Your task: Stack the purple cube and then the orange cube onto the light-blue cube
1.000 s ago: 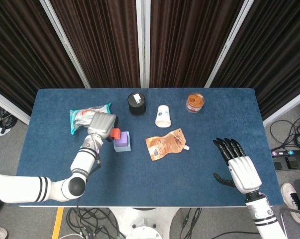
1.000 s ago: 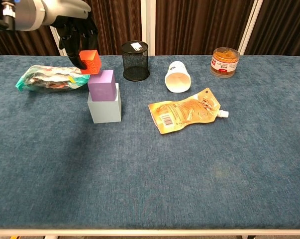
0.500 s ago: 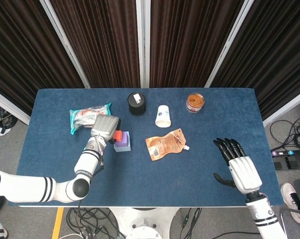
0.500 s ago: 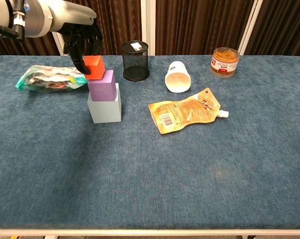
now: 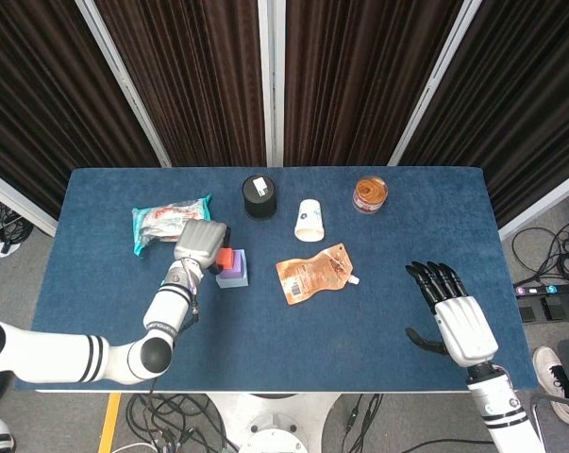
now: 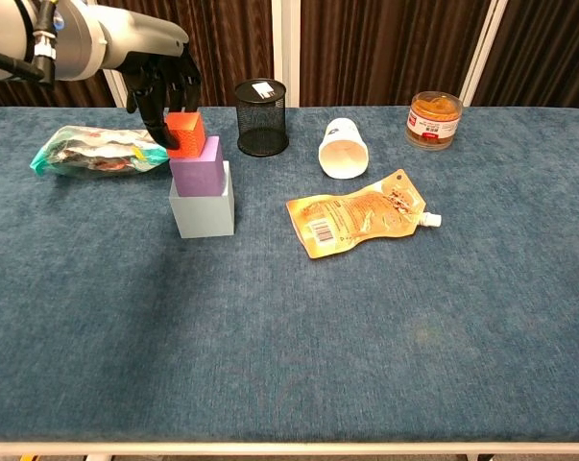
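The light-blue cube [image 6: 204,207] stands on the table with the purple cube [image 6: 196,165] on top of it; in the head view the purple cube [image 5: 233,269] shows beside my left hand. My left hand [image 6: 164,79] [image 5: 200,243] grips the orange cube [image 6: 185,133] [image 5: 225,258] from above and behind, holding it at the left rear part of the purple cube's top, touching or just above it. My right hand [image 5: 451,315] rests open near the table's right front edge, fingers spread, holding nothing.
A snack bag [image 6: 92,152] lies left of the stack. Behind it stands a black mesh cup [image 6: 261,117]. A tipped paper cup [image 6: 343,148], an orange pouch [image 6: 362,213] and a jar [image 6: 434,119] lie to the right.
My left hand has carried the orange cube rightward and down, from up-left of the stack to the top of the purple cube. The right hand has stayed still.
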### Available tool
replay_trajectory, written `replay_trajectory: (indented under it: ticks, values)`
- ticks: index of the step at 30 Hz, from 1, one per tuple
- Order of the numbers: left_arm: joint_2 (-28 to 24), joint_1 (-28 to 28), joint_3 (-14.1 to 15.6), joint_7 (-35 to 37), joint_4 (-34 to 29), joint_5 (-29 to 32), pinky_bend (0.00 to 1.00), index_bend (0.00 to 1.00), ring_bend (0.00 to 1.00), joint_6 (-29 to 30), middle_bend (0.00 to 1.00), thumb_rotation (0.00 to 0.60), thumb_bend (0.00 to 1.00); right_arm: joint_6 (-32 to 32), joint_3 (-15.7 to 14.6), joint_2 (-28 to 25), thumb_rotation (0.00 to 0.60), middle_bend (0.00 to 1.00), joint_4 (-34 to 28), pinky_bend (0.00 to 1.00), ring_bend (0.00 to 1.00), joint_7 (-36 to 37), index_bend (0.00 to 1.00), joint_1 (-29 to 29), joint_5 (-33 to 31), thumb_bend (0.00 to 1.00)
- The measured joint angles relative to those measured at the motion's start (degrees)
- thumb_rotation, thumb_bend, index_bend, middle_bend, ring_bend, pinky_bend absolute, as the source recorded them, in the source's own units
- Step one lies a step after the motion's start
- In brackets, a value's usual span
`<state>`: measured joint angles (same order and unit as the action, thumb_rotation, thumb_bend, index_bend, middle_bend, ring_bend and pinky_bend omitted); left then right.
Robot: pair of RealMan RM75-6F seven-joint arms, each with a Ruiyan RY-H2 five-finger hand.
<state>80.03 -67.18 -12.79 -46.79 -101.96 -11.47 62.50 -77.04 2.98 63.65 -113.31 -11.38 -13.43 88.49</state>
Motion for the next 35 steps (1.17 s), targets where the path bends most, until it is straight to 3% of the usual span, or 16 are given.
replay_trajectory:
  ticks: [4,12,17,20,24,28,32,35]
  values:
    - [-0.37,0.59,-0.44,2.12,-0.22,-1.11,0.53,0.22,0.42,-0.93,0.48,0.6,0.13,0.08,0.1,0.02,0.6,0.07,-0.05,0.0,0.0,-0.12,0.0,-0.03,-0.35,0.13]
    - [-3.99,1.25,-0.08,2.65,-3.14,-1.5,0.42,0.19,0.31,-1.32,0.35,0.6,0.09,0.1,0.23,-0.28,0.6,0.07,-0.16,0.0,0.0,0.15,0.0,0.01,-0.77,0.13]
    - [-9.71,1.7,3.84,-2.41,-7.71,2.27,0.36,0.19,0.26,1.73,0.31,0.6,0.09,0.22,0.05,-0.47,0.6,0.07,-0.24,0.0,0.0,0.4,0.0,0.01,-0.52,0.13]
    - [-11.79,3.93,6.7,-2.94,-8.89,0.78,0.31,0.19,0.23,5.59,0.26,0.6,0.09,0.31,-0.15,-0.5,0.6,0.07,-0.27,0.0,0.0,0.38,0.0,0.01,-0.19,0.13]
    - [-12.11,8.42,10.14,1.17,-7.58,-9.21,0.28,0.19,0.2,8.57,0.22,0.6,0.09,-0.15,-0.13,-0.37,0.6,0.07,-0.14,0.0,0.0,0.63,0.0,0.06,0.52,0.13]
    - [-11.25,14.79,14.05,8.59,-2.08,-26.29,0.26,0.19,0.18,13.71,0.22,0.6,0.09,-0.62,-0.03,0.08,0.6,0.06,0.22,0.0,0.0,0.37,0.0,0.12,1.07,0.13]
    - [-10.03,24.24,18.37,17.65,5.79,-43.62,0.25,0.19,0.18,20.18,0.22,0.6,0.09,-0.73,-0.21,0.39,0.6,0.06,0.25,0.0,0.0,-0.24,0.0,0.18,1.53,0.13]
    - [-9.56,31.33,20.85,21.88,9.06,-50.89,0.25,0.19,0.18,24.68,0.22,0.6,0.09,-0.56,-0.32,0.48,0.6,0.06,0.13,0.0,0.0,-0.55,0.0,0.14,1.6,0.13]
